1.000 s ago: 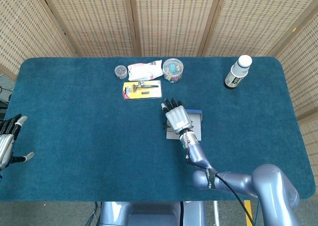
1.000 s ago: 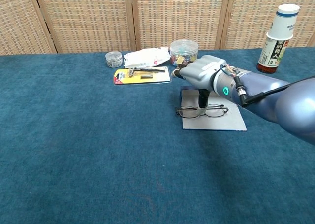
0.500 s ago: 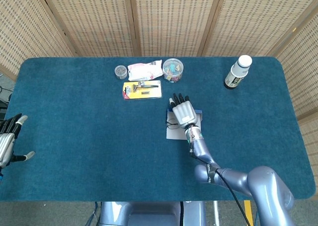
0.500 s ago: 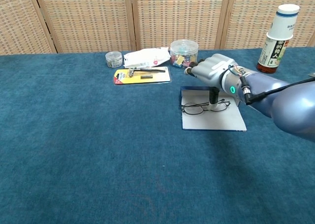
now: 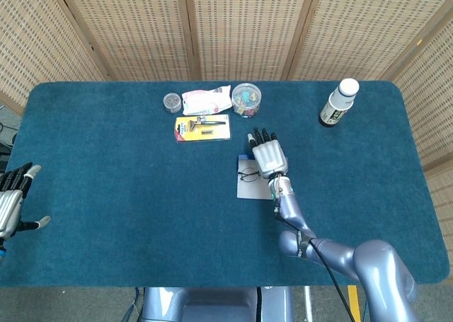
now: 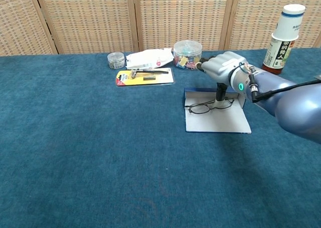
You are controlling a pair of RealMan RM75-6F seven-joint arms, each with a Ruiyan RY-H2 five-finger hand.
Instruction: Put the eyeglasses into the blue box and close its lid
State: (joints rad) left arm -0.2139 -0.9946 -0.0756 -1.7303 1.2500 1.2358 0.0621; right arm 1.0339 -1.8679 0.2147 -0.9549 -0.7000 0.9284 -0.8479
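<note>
Since the earlier frames the right hand [image 6: 224, 70] has moved away from the robot and to its right, dragging the eyeglasses [image 6: 209, 105] with it across the pale sheet [image 6: 216, 120]. Nearest the robot, the left hand [image 5: 10, 203] hangs off the table's left edge, fingers spread, holding nothing. Further in, the eyeglasses sit on the far part of the sheet, tilted, touched by the right hand's downward thumb; its other fingers extend forward. The blue box [image 6: 210, 91] shows only as a blue edge at the sheet's far side. Beyond lie a yellow card [image 6: 144, 76], a white packet [image 6: 149, 58], a small jar [image 6: 116, 60] and a round tub [image 6: 187, 52]. A bottle [image 6: 282, 33] stands far right.
</note>
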